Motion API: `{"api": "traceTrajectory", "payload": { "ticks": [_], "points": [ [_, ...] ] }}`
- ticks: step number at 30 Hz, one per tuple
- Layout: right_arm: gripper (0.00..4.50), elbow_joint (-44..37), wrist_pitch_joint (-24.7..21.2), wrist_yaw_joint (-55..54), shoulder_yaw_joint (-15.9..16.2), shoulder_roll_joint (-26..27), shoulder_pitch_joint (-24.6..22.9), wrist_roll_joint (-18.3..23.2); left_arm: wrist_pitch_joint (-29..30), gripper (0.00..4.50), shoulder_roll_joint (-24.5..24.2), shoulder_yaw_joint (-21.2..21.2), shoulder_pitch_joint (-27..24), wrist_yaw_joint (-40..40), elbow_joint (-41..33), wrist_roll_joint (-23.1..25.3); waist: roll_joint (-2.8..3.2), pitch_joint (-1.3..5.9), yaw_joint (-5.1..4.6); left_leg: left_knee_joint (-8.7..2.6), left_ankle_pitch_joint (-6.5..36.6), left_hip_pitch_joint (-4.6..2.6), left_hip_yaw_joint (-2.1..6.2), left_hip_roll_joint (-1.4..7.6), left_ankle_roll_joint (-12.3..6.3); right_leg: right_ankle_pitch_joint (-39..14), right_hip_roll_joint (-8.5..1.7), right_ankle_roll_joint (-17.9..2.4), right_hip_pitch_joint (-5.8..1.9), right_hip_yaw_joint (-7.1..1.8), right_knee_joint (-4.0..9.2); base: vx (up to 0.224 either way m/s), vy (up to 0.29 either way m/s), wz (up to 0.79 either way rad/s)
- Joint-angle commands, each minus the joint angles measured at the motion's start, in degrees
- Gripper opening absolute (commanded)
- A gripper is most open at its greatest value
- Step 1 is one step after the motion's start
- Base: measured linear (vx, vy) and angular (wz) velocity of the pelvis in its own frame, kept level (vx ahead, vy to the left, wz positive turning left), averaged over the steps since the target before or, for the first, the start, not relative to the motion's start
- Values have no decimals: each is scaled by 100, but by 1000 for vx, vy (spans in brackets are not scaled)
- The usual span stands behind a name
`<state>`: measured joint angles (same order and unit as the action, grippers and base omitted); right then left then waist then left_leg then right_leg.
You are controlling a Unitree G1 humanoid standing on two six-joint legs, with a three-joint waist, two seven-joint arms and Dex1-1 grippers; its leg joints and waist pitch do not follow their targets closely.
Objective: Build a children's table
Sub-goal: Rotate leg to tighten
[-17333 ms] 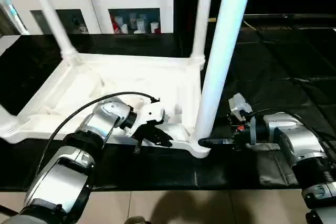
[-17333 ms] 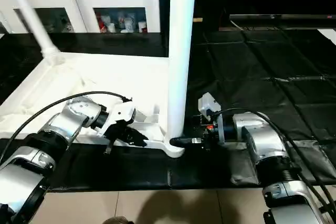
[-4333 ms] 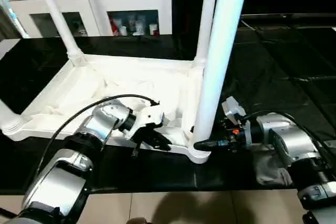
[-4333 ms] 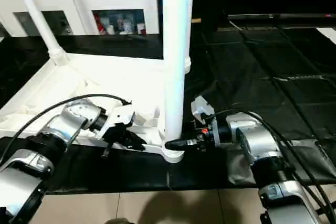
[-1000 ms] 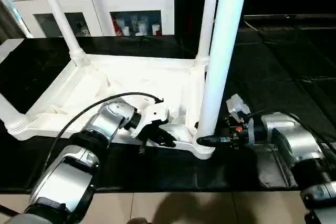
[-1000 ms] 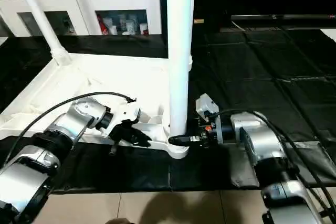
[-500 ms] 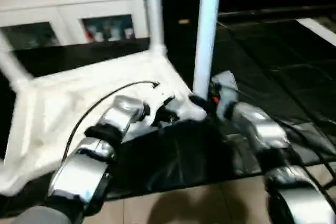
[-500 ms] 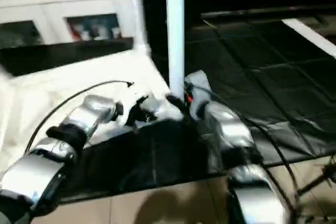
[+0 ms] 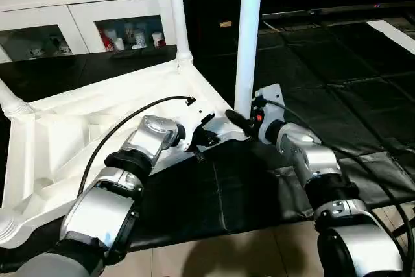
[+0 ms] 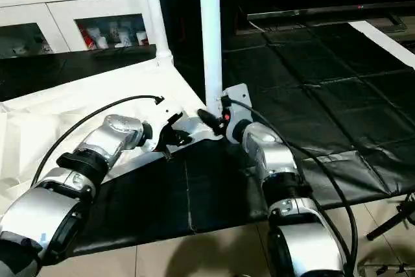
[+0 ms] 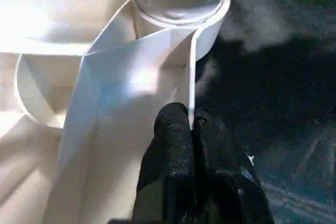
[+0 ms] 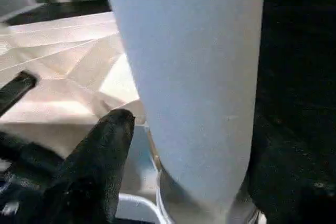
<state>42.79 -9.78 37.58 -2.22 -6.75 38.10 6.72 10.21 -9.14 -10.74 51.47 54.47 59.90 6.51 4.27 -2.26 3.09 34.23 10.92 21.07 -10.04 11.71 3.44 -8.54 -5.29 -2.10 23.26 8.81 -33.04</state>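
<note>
The children's table (image 9: 78,128) lies upside down on a black mat, ribbed underside up, with white legs standing in its corner sockets. My left gripper (image 9: 202,138) is shut on the thin rim wall (image 11: 191,77) just beside the near corner socket (image 11: 178,3). My right gripper (image 9: 237,121) sits at the foot of the near leg (image 9: 248,43). Its jaws stand open beside that leg (image 12: 194,77). One black finger (image 12: 105,145) stands close beside the leg with a slim gap, and the other finger is farther left on the same side.
A white glass-door cabinet (image 9: 84,11) stands at the back with small items on and in it. Black mats (image 9: 337,76) cover the floor to the right. Pale tiles (image 9: 246,251) show near me. A far leg (image 9: 176,17) rises behind the near one.
The whole picture has swung and the table now lies at an angle, so the camera moved. Both grippers remain at the same near corner.
</note>
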Motion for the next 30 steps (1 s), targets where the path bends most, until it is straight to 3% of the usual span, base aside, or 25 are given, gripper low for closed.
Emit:
{"api": "traceTrajectory", "payload": {
  "ticks": [1,5,8,9,13,18,21,30],
  "points": [
    [377,-27,-79,725,469,89,-210,70,-418,0,1,-54,94,272,-349,-70,-80,432,86,-316,658,-10,57,157,-782,-1024,-393,-1082,-410,-330,334,0,0,0],
    [412,-349,23,1664,484,-492,-445,191,-917,0,-321,-259,-71,998,-359,22,-103,433,160,-310,674,-7,42,173,-831,-1023,-405,-1080,-411,-343,316,0,0,0],
    [433,-504,39,2167,547,-794,-537,239,-1119,0,-453,-321,-141,1392,-407,-7,-113,424,253,-313,751,-18,37,174,-781,-1301,-408,-975,-405,-343,339,0,0,0],
    [447,-662,12,2661,603,-1096,-618,283,-1224,0,-572,-395,-218,1871,-503,-73,-112,417,271,-326,800,-28,46,189,-748,-1416,-413,-954,-400,-340,354,0,0,0],
    [447,-867,-48,3246,682,-1423,-690,362,-1405,0,-711,-541,-294,2392,-592,-99,-103,426,371,-322,820,-62,38,211,-682,-1397,-412,-982,-354,-369,341,0,0,0],
    [447,-1092,-113,4131,767,-1711,-752,641,-1743,0,-818,-770,-365,2983,-629,-54,-108,429,456,-326,849,-62,43,221,-672,-1416,-419,-951,-361,-375,337,0,0,0],
    [412,-1137,-215,4438,895,-1775,-761,694,-1792,0,-809,-831,-390,3119,-668,-42,-113,438,530,-325,763,-57,50,239,-662,-1321,-433,-988,-356,-381,313,0,0,0],
    [339,-1102,-295,4842,1140,-1815,-670,644,-1890,0,-766,-884,-379,3268,-676,-35,-123,432,553,-328,782,-48,54,220,-582,-1530,-424,-890,-359,-366,339,0,0,0]
  ]
}}
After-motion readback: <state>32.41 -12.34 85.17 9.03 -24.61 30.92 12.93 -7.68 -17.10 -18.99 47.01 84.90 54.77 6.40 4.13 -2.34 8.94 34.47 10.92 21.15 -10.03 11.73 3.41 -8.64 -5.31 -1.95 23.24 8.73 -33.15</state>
